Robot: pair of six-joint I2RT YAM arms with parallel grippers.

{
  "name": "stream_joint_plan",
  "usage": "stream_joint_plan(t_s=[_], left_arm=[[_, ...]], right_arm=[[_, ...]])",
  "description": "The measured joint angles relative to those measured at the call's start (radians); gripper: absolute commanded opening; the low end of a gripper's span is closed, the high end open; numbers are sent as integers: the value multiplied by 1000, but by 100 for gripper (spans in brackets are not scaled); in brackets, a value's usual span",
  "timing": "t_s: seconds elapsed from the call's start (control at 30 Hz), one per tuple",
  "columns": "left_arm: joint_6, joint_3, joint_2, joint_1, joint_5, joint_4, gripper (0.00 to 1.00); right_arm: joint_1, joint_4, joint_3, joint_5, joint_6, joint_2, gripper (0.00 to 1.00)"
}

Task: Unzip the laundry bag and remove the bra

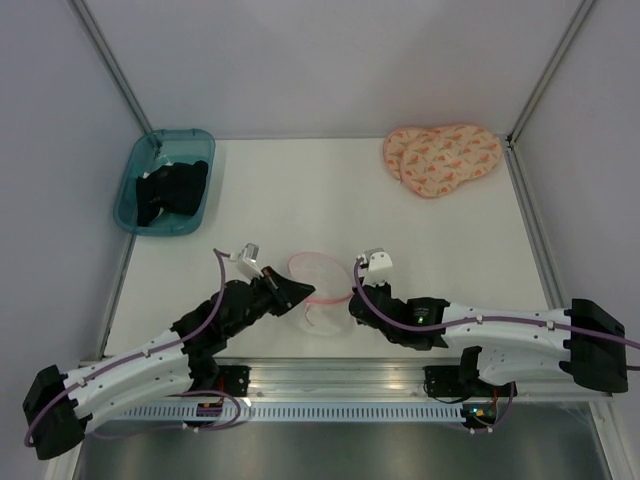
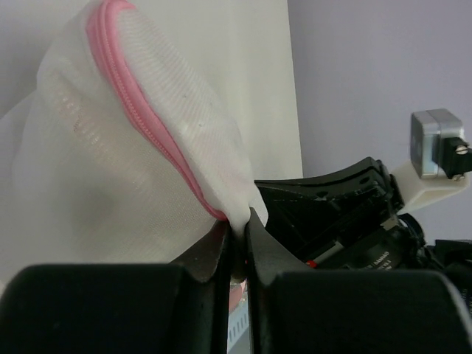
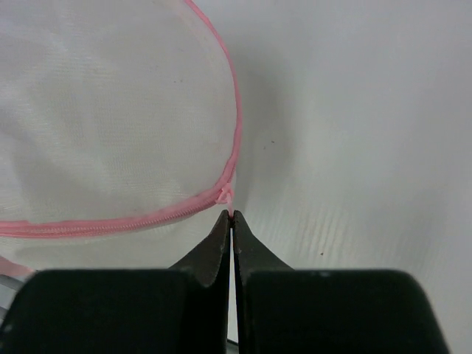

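Laundry bag (image 1: 318, 292) lies near the table's 6 o'clock edge between the arms. Its long axis seems to run from about 11 to 5 o'clock, and the pink zip (image 3: 110, 223) crosses it from 9 to 3. With the left gripper (image 2: 237, 230) clamped on the mesh at the zip's end and the right gripper (image 3: 232, 218) apparently closed on the pull tab (image 3: 230, 198) by its very tips, I judge a tug could slip the tab free or drag the limp pouch along unopened.

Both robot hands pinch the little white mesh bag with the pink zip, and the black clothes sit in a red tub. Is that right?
Nearly. The plastic tub holding the black clothes is teal, not red, as the top external view shows. The left hand and right hand do pinch the white mesh bag.
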Motion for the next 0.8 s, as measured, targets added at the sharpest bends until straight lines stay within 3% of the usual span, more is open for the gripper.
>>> stream_joint_plan(t_s=[0.33,0.37,0.43,0.47,0.5,0.67,0.8], left_arm=[[267,194,344,189,292,125,2],[290,227,381,210,311,130,15],[334,289,458,249,359,145,54],[353,312,487,261,372,151,90],[369,339,521,272,381,155,99],[370,371,559,291,404,152,99],[327,322,458,291,403,117,100]], right_arm=[[-9,-134,0,58,-12,-142,1],[-10,-138,0,59,-16,-156,0],[-11,-142,0,59,-21,-175,0],[-12,-142,0,58,-26,-182,0],[-12,-145,0,57,-30,-188,0],[-12,-132,-1,15,-58,-195,0],[-12,-54,-20,-72,-102,-211,0]])
